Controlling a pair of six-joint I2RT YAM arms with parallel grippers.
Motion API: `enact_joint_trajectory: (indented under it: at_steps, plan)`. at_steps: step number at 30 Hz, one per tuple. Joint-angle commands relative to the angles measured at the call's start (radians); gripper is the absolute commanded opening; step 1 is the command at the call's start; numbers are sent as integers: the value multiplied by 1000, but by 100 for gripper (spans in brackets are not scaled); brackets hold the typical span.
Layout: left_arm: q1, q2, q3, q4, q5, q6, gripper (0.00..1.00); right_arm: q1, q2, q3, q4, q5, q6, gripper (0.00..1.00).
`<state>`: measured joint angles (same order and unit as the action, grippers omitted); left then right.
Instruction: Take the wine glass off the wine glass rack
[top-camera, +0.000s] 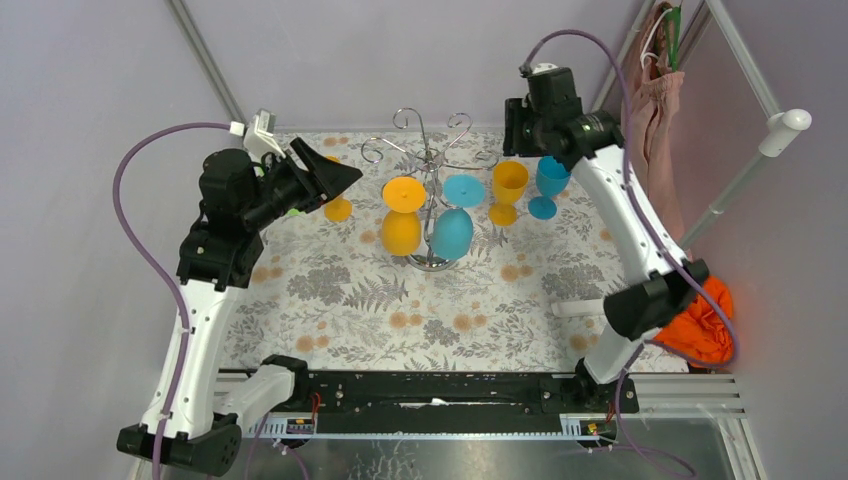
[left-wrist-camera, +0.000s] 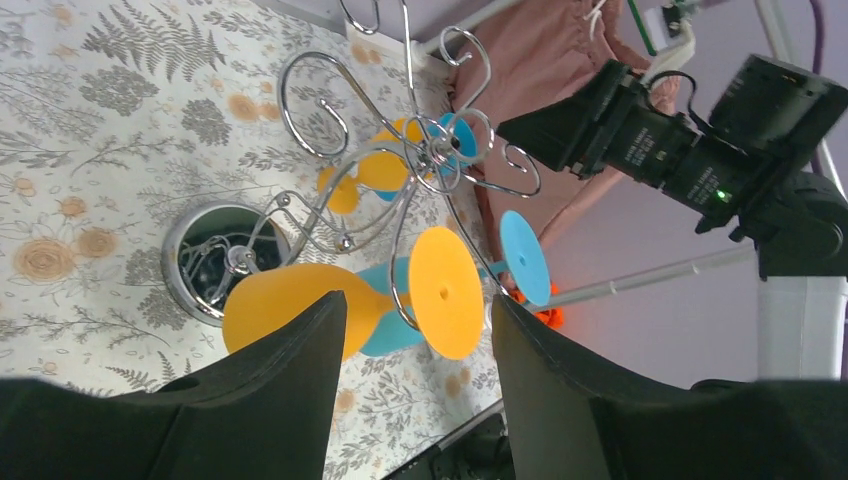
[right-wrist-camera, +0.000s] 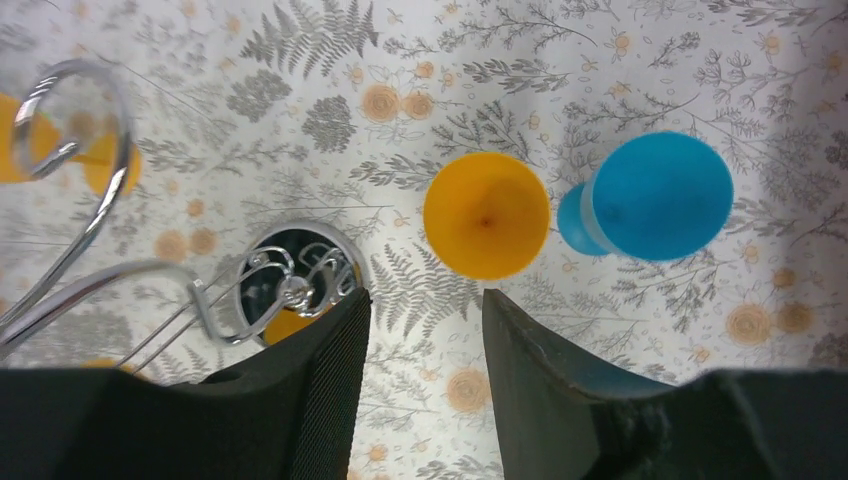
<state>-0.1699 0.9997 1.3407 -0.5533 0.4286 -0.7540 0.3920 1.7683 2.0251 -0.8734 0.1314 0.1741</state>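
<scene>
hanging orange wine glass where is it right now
The hanging orange wine glass is centre-table in the top view, upside down on the left side of the wine glass rack, right beside the hanging blue glass.

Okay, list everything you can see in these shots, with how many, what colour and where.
wine glass rack: one, silver, middle of the table.
hanging orange glass: one, orange, upside down on the rack.
hanging blue glass: one, blue, upside down on the rack.
standing orange glass: one, orange, upright, right of the rack.
standing blue glass: one, blue, upright, furthest right.
half-hidden orange item: one, orange, left of the rack, probably another glass.
tablecloth: one, white with grey ferns and orange flowers.
pink cloth: one, hanging at the far right.
orange cloth: one, at the right edge.
left gripper: black, open, facing the rack.
right gripper: black, open, above the standing glasses.
</scene>
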Motion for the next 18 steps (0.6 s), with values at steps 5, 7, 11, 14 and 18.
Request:
enact_joint_trajectory:
  at_steps: [5, 7, 11, 14, 18]
  plan:
    - [-6, -33, -45, 117, 74, -48, 63, 11, -419, -361, 281, -195, 195, 48]
    - [-6, -31, -41, 124, 68, -44, 63, 11, -484, -426, 311, -259, 223, 49]
    - [-6, -26, -20, 124, 29, -18, 64, 10, -628, -612, 482, -444, 337, 50]
    - [-6, -16, -14, 126, 28, -16, 64, 11, -685, -730, 602, -595, 442, 52]
    - [-5, -13, -28, 138, 35, -23, 64, 11, -707, -802, 679, -669, 499, 53]
